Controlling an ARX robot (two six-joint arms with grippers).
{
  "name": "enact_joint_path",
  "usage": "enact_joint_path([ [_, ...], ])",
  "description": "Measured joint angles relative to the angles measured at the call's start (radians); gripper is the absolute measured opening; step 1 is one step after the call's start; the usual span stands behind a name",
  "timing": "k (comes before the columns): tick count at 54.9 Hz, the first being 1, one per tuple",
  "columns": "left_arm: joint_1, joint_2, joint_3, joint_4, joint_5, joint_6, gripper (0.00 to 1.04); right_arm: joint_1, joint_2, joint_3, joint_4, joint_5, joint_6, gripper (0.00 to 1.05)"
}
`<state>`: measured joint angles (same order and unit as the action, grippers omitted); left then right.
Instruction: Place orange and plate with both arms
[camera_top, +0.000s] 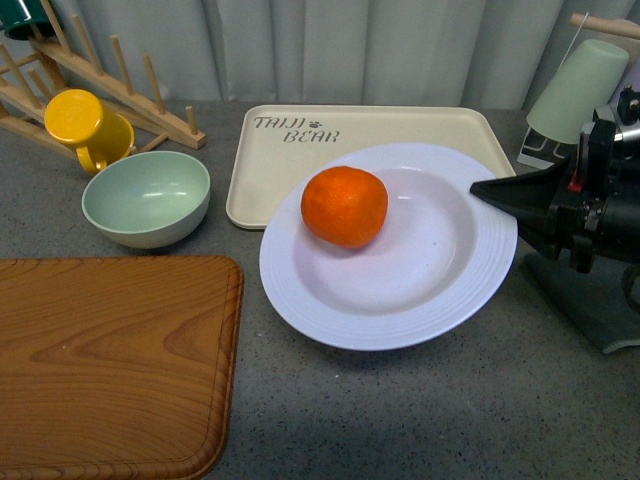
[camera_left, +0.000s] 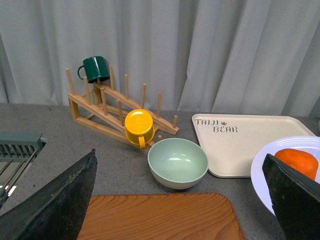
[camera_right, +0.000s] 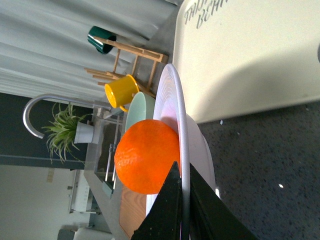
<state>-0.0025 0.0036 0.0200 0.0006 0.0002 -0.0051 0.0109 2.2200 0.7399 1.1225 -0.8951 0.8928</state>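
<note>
While your right gripper (camera_top: 478, 188) is clamping the plate (camera_top: 300, 290) at frame right, orange (camera_top: 344, 206) inside, your left gripper (camera_left: 179, 159) is hanging open; set it down level.

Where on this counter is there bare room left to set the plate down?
The wooden board at front left is bare, as is the grey counter in front of the plate. The tray is free behind it. Crowded: back left, with rack, yellow mug and green bowl; the right hand grips the plate's rim.
</note>
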Motion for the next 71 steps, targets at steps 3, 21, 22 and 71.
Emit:
enact_joint_path([
  [3, 0.0, 0.0, 0.0, 0.0, 0.0, 0.0, 0.98, 0.001, 0.008, 0.024, 0.014, 0.006, 0.034, 0.01],
  [21, 0.0, 0.0, 0.0, 0.0, 0.0, 0.0, 0.98, 0.035, 0.127, 0.219, 0.006, 0.109, 0.154, 0.01],
  [22, 0.0, 0.0, 0.0, 0.0, 0.0, 0.0, 0.98, 0.037, 0.131, 0.227, 0.006, 0.113, 0.161, 0.01],
  [71, 0.0, 0.0, 0.0, 0.0, 0.0, 0.0, 0.98, 0.14, 0.383, 0.78, -0.488, 0.375, 0.103, 0.12],
])
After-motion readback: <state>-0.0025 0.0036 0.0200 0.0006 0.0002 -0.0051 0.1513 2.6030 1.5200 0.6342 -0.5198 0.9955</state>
